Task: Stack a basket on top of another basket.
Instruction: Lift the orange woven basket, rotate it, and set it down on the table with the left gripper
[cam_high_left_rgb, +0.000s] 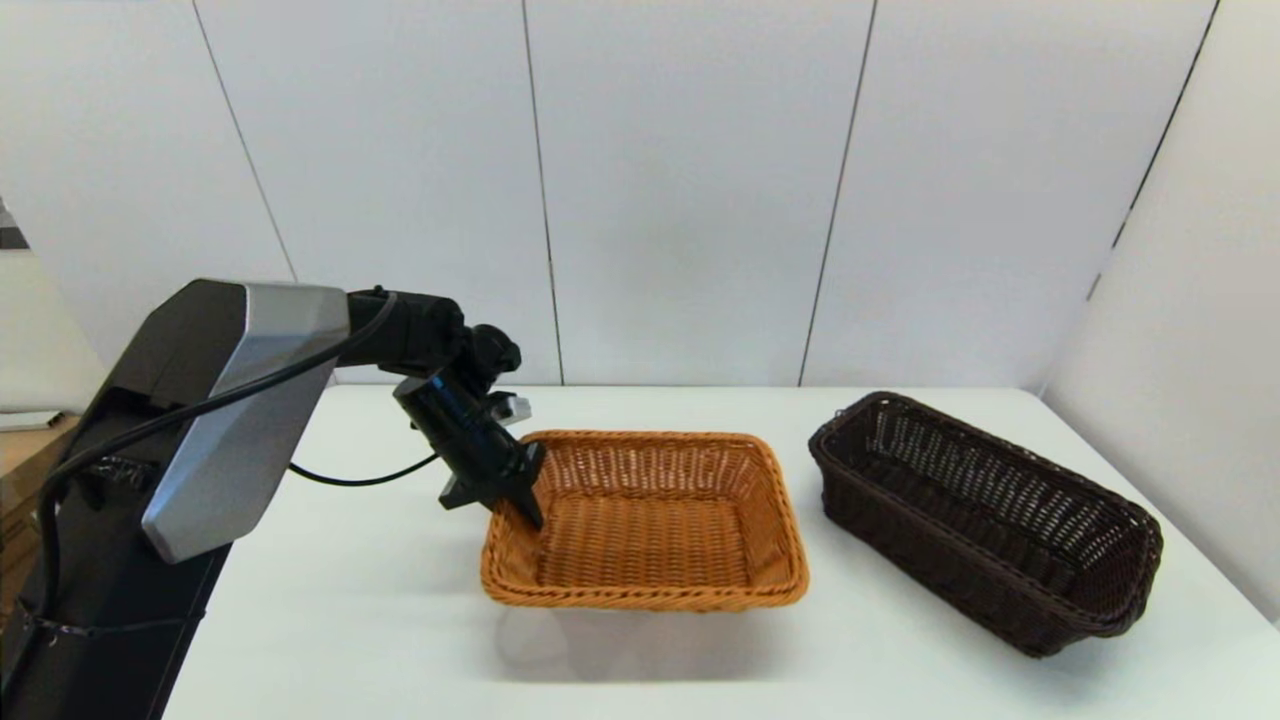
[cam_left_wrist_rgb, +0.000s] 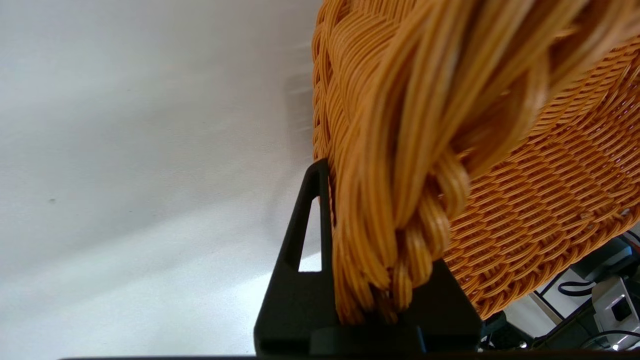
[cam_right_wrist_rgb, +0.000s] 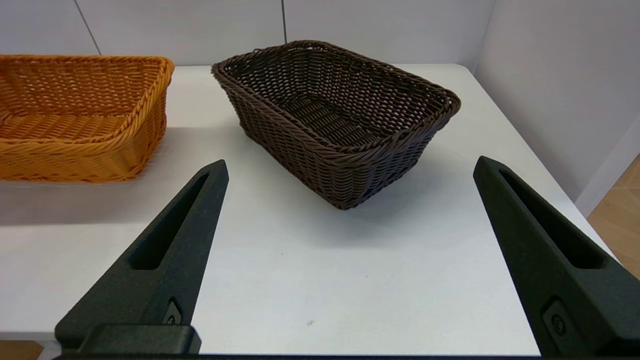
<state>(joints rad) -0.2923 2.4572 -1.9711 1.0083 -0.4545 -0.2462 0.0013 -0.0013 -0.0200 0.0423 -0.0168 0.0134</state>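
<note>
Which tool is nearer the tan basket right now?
Left. The left tool is clamped on the tan basket rim at its left end. The right tool hangs open, short of the dark basket.

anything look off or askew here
Yes, the dark basket. The orange basket sits flat on the table, the left gripper shut on its rim. The dark basket sits flat but angled. The right gripper hangs open, near the table edge.
</note>
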